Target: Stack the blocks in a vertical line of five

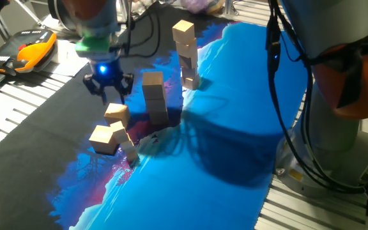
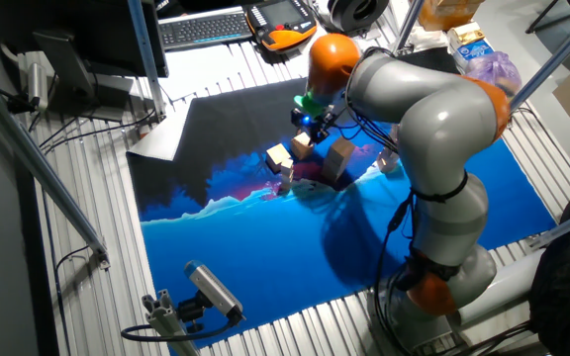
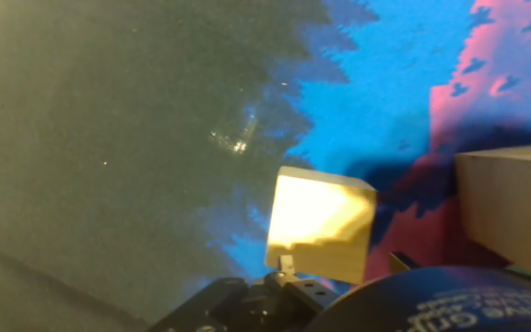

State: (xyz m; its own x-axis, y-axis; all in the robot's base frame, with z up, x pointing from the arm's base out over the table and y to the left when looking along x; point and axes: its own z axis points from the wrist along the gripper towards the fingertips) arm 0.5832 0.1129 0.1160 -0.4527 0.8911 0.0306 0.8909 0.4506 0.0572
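Observation:
A tall stack of blocks stands at the back, on the edge between the black and blue parts of the mat. In front of it is a shorter stack. Two loose blocks and a small stack of little blocks lie at the front left: one directly below my gripper, one nearer the front, and the small stack beside that. My gripper hangs just above the first loose block, open, with nothing between its fingers. In the hand view that block shows brightly lit below the hand, with another block at the right edge.
An orange-and-black handheld device lies off the mat at the back left, next to a keyboard. The arm's body leans over the right side of the blue mat. Cables hang near the tall stack.

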